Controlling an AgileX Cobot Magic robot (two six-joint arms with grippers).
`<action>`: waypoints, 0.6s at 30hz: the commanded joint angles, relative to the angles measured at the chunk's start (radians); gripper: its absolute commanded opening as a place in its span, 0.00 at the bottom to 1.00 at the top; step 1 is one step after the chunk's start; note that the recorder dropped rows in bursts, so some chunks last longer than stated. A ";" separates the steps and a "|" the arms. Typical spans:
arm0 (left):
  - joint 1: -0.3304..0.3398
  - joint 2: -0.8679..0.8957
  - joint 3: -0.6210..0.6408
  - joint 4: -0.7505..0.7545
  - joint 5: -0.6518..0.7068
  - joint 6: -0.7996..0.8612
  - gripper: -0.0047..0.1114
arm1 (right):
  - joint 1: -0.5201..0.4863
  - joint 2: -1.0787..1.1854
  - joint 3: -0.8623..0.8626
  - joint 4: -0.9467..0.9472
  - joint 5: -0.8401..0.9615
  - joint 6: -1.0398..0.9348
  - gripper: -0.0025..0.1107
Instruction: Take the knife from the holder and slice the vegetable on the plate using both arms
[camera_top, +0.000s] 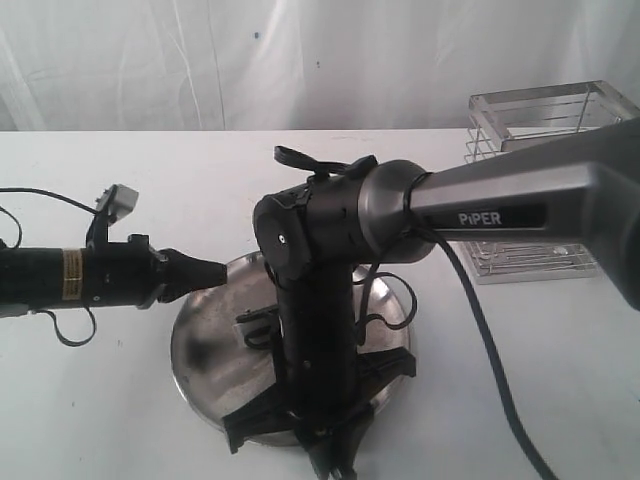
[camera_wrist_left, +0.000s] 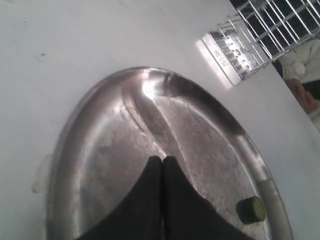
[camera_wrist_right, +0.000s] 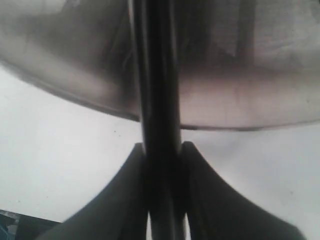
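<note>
The right gripper (camera_wrist_right: 162, 150) was clamped on the knife (camera_wrist_right: 157, 75), whose dark length ran straight out between the fingers (camera_wrist_right: 200, 170) over the white table (camera_wrist_right: 65, 160) and across the plate's (camera_wrist_right: 235, 95) rim.

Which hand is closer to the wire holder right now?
Right. The right hand is over the plate's near edge, on the wire holder's side; the left hand is at the plate's far-left rim, farther away.
</note>
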 joint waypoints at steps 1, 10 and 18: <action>-0.043 -0.009 -0.019 0.050 0.012 0.011 0.04 | -0.021 -0.014 0.003 -0.029 0.005 -0.030 0.02; -0.053 -0.007 -0.021 -0.047 0.010 -0.046 0.04 | -0.045 -0.014 0.003 -0.048 0.005 -0.063 0.02; -0.096 -0.003 -0.055 -0.042 0.073 -0.127 0.04 | -0.045 -0.012 0.003 -0.062 0.005 -0.072 0.02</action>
